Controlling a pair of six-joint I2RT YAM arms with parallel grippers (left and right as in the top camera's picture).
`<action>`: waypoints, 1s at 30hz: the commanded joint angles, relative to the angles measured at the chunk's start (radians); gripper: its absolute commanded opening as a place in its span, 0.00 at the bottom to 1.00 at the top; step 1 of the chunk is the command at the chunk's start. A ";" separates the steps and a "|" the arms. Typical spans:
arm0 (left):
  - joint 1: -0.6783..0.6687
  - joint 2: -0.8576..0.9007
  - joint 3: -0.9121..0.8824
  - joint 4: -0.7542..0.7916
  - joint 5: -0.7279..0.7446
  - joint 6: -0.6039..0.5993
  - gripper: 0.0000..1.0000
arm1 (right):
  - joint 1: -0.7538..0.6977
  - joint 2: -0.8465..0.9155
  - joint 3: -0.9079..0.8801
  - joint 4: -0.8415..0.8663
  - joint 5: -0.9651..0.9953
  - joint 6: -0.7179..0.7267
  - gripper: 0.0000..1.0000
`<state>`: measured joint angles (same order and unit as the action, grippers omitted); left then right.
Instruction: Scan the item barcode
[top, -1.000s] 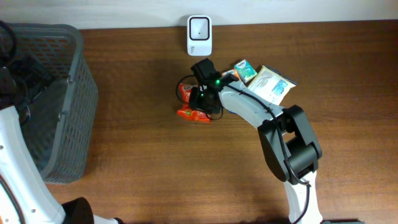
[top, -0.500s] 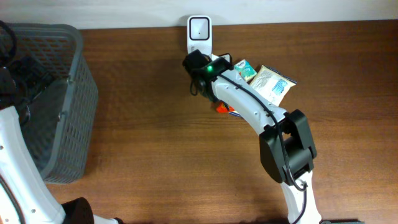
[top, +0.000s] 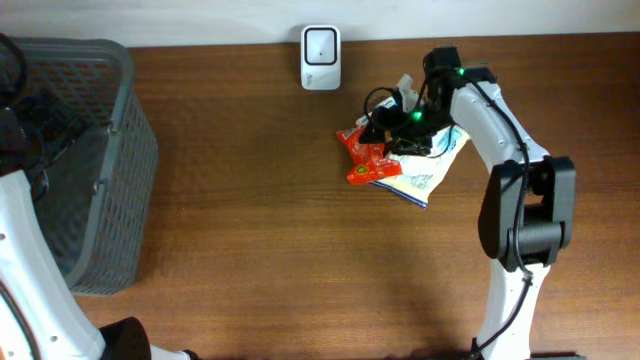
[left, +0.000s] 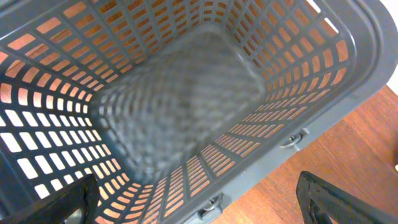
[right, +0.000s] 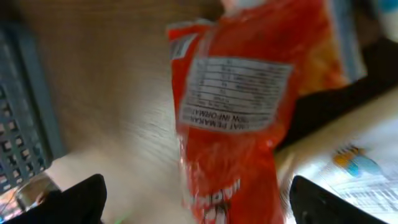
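Right gripper (right: 200, 196): fingers spread wide, gripping nothing. The red packet (top: 362, 157) lies right of centre, its right edge overlapping a white packet (top: 428, 170), well apart from the scanner (top: 320, 57) at the top edge. Left gripper (left: 208, 200): spread wide, empty, over the basket (top: 95, 160) at the left edge. Bare table (top: 250, 220) separates basket and packet.

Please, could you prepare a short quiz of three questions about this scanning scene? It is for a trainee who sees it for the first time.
1. Which white device stands at the far edge of the table?
2. True or false: the red packet lies in the basket.
3. The left gripper is: A) above the basket; B) touching the red packet; C) resting on the table.

Key: 1) the scanner; 2) false, it lies on the table; 3) A.
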<state>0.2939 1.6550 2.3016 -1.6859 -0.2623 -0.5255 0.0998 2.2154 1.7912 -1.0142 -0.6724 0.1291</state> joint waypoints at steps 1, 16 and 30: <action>0.002 -0.005 0.003 -0.002 -0.004 -0.012 0.99 | 0.005 0.003 -0.102 0.101 -0.030 0.049 0.93; 0.002 -0.005 0.003 -0.002 -0.004 -0.012 0.99 | 0.231 -0.036 0.272 -0.071 1.141 0.113 0.04; 0.002 -0.005 0.003 -0.002 -0.004 -0.012 0.99 | 0.666 0.188 0.261 -0.041 1.266 0.203 0.48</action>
<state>0.2939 1.6550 2.3016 -1.6871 -0.2623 -0.5255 0.7452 2.3989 2.0411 -1.0489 0.7368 0.3092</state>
